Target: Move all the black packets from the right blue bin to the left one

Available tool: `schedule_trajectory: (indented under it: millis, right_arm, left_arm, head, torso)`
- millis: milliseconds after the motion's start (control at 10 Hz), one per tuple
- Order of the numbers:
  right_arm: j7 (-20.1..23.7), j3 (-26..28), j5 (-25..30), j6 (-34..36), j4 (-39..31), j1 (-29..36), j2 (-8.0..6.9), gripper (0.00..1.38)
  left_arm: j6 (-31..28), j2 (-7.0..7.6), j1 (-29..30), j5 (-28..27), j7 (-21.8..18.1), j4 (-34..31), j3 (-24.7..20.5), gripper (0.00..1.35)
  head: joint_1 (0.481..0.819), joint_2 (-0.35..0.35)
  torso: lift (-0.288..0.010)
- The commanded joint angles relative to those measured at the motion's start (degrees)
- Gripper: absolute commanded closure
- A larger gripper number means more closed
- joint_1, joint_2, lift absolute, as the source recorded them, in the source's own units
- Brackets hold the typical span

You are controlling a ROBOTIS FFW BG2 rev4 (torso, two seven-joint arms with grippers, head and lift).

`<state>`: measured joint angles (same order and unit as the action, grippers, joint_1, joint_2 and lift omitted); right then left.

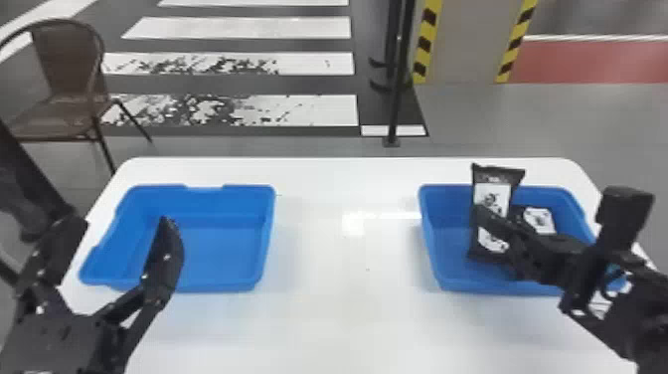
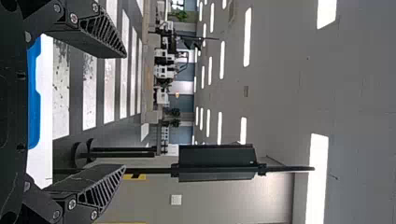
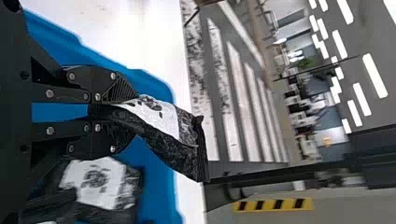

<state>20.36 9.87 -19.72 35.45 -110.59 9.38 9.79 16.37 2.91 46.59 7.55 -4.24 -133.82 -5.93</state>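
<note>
Right gripper (image 1: 499,226) is at the right blue plastic bin (image 1: 447,201), fingers closed on a black glossy packet with a white printed label (image 1: 492,194); in the right wrist view the packet is pinched between both fingers and sticks out past their tips, creased. Held packet stands near upright, slightly tilted, upper end overlapping the bin's far rim in the head view, lower part down against the bin interior (whether it touches the floor of the bin, can't tell). Beside it, inside the same bin, lies another black packet with a white label (image 1: 539,219); more dark wrapping shows next to that one in the right wrist view, packet count unclear. Left gripper (image 1: 123,220) is parked at the left blue plastic bin (image 1: 243,199), fingers wide apart, nothing between them. Both bins sit on the white desk with rounded corners (image 1: 348,278), well apart, one toward each side. Behind the desk: brown chair with a rounded metal frame (image 1: 64,59) on the left, black upright post (image 1: 397,94), beige column with yellow-and-black striped edges (image 1: 462,40), white floor stripes.
</note>
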Motion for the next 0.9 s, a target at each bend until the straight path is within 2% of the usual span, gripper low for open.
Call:
schedule_trajectory:
  millis: [0,200,300,400,600,800]
  right_arm:
    - [2.3,0.4,-3.4,-6.3,-3.0,0.2,0.23,1.04]
    - [11.7,-1.3,-8.3,-10.7,-2.0,-1.7,1.37,1.04]
    - [18.0,-3.9,-11.8,-13.2,4.3,-4.6,2.25,1.04]
    - [22.4,-5.9,-12.7,-14.5,8.7,-6.7,2.52,1.04]
    - [30.8,-11.8,-16.5,-15.6,17.1,-10.8,2.87,1.04]
    - [34.6,-21.0,-21.8,-13.5,17.8,-12.6,3.31,1.04]
  left_arm:
    - [-0.1,-0.01,-0.2,0.0,-0.1,0.0,0.1,0.2]
    - [-2.4,-0.01,-1.6,2.5,-0.6,0.0,0.2,0.2]
    - [-8.1,-0.01,-2.7,5.6,-2.7,0.0,-0.2,0.2]
    - [-12.0,-0.01,-3.7,6.5,-4.9,-0.3,-0.9,0.2]
    - [-14.5,0.25,-5.1,5.4,-7.4,-2.8,-1.6,0.2]
    - [-20.2,0.52,-6.2,6.6,-8.3,-4.9,-1.4,0.2]
  head:
    - [0.695,0.014]
    - [0.695,0.036]
    - [0.695,0.066]
    - [0.695,0.099]
    - [0.695,0.128]
    - [0.695,0.199]
  torso:
    - [-0.14]
    - [-0.14]
    - [-0.14]
    - [-0.14]
    - [-0.14]
    - [-0.14]
